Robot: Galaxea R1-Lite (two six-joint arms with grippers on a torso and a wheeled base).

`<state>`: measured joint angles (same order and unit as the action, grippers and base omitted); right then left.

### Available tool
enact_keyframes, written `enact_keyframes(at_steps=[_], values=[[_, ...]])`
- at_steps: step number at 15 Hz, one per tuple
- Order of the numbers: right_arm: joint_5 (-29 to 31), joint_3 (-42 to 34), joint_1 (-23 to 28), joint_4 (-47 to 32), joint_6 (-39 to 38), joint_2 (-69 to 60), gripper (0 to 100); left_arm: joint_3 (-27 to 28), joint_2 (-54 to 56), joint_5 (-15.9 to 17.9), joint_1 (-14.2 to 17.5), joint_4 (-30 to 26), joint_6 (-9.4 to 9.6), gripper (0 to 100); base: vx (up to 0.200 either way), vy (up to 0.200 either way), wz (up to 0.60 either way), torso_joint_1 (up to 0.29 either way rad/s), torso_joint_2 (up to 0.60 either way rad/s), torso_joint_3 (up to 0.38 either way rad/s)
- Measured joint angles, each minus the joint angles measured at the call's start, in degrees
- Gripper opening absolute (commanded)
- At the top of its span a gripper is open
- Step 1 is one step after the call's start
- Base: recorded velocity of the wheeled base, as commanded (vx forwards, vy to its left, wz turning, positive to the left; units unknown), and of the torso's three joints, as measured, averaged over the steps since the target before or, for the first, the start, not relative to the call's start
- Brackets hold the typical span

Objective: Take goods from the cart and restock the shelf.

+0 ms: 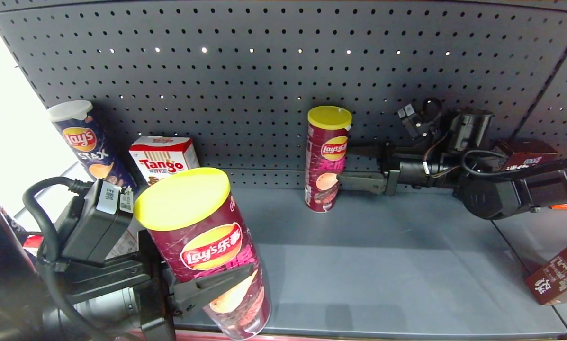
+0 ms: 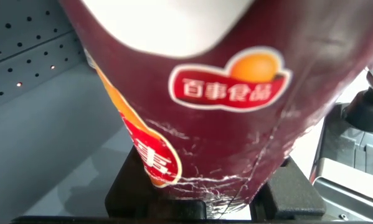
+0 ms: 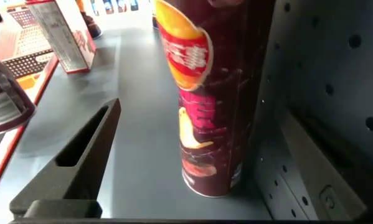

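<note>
A maroon chips can [image 1: 327,161] with a yellow lid stands upright at the back of the grey shelf [image 1: 382,265], close to the pegboard. My right gripper [image 1: 344,164] is open around its lower half. In the right wrist view one finger [image 3: 74,155] stands clear of this can [image 3: 217,93]. A second, matching maroon can [image 1: 212,251] is upright at the shelf's front left, with my left gripper [image 1: 202,289] shut on its lower part. In the left wrist view that can [image 2: 223,93] sits between the two black fingers.
A dark blue can with a white lid [image 1: 86,142] and a white wafer box [image 1: 164,158] stand at the back left. Brown boxes [image 1: 560,274] lie on the neighbouring shelf to the right. The pegboard wall [image 1: 264,71] closes off the back.
</note>
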<state>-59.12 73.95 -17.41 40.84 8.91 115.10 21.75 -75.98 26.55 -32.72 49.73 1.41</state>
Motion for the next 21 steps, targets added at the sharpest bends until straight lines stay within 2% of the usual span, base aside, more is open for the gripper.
enact_keyframes(at_steps=[12,18,19,21], values=[[0.0,4.8,-2.2,0.4,0.0,6.6,100,-0.3,-0.8,0.0,0.6,0.1,-0.02,0,0.0,0.0,0.0,0.0,0.0,0.0],[2.1,6.9,-3.6,0.4,0.0,9.5,100,-0.2,-1.2,0.0,1.2,0.1,0.0,0,0.0,0.0,0.0,0.0,0.0,0.0],[2.5,7.0,-3.8,0.5,0.0,9.9,0,-0.2,-1.3,0.0,1.2,0.1,0.0,0,0.0,0.0,0.0,0.0,0.0,0.0],[3.9,7.3,-4.2,1.4,-0.2,10.7,0,-0.1,-1.5,0.0,1.2,0.2,0.0,0,0.0,0.0,0.0,0.0,0.0,0.0]])
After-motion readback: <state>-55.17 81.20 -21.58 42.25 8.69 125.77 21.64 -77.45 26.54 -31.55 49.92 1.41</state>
